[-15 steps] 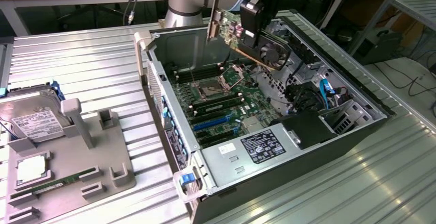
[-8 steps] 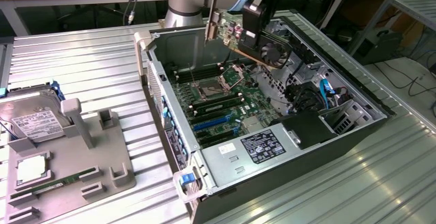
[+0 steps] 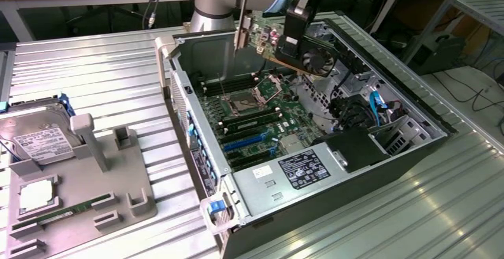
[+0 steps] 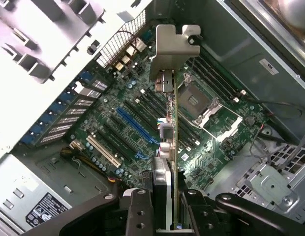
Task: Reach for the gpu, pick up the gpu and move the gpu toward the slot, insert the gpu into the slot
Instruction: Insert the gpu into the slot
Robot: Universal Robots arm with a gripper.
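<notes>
Tool (image 4: 165,199) clamping 1 gpu (image 4: 172,123), above 1 blue slot (image 4: 135,125)

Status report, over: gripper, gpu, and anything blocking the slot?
Gripper shut on gpu, held in air above open case. Not yet in blue slot. Nothing seen lying on slot.

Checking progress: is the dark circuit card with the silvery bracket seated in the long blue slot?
No, the card hangs above the open case, apart from the blue slot.
</notes>
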